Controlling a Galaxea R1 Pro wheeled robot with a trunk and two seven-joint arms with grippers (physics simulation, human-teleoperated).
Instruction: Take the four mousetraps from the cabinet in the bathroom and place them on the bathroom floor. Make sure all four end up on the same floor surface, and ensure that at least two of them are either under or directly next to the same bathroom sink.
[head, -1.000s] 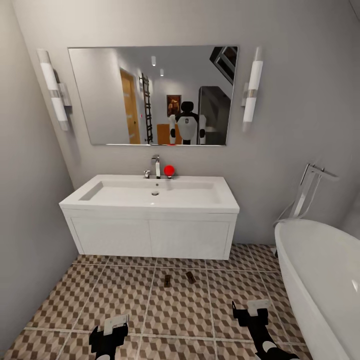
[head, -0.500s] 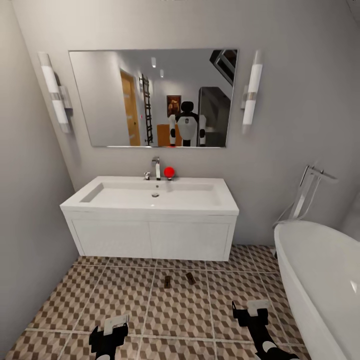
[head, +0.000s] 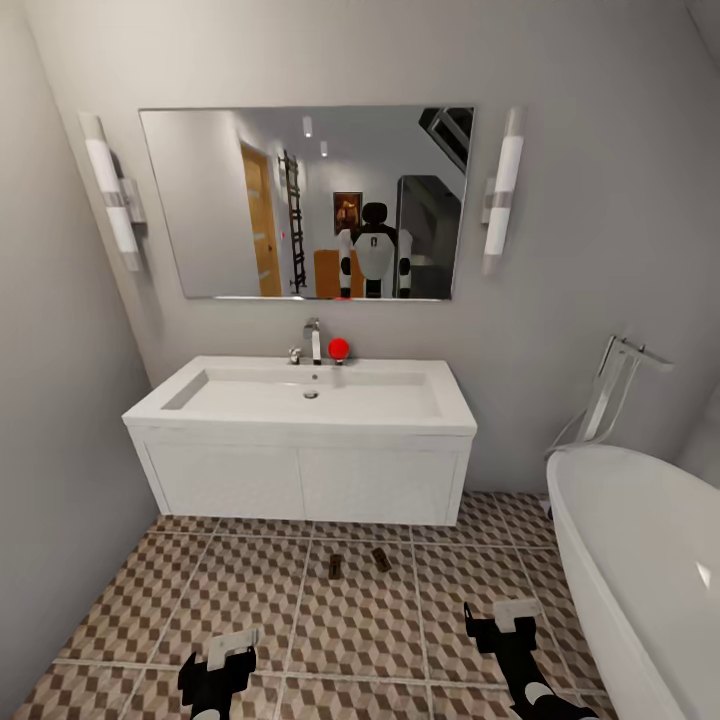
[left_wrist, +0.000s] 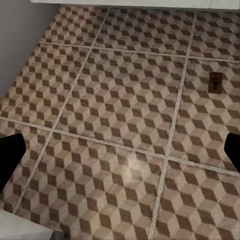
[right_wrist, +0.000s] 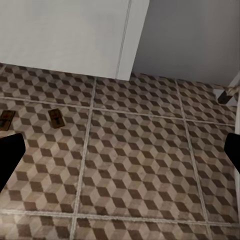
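Observation:
Two small dark brown mousetraps (head: 335, 566) (head: 381, 559) lie side by side on the cube-patterned bathroom floor (head: 360, 620), just in front of the white vanity under the sink (head: 310, 395). One trap (left_wrist: 215, 82) appears in the left wrist view, and both traps (right_wrist: 56, 118) (right_wrist: 5, 120) appear in the right wrist view. My left gripper (head: 230, 645) (left_wrist: 120, 155) hangs open and empty over the tiles, nearer to me than the traps. My right gripper (head: 505, 612) (right_wrist: 120, 155) is open and empty too, to the right of them. The cabinet is out of direct view.
A white bathtub (head: 640, 560) with a chrome floor tap (head: 615, 385) fills the right side. A grey wall (head: 50, 480) closes the left. The mirror (head: 305, 200) above the sink reflects the robot and an orange-brown block behind it. A red ball (head: 339, 348) sits by the tap.
The whole picture has slid slightly downward, so the camera has moved. The traps lie where they were, and both grippers hold the same open pose.

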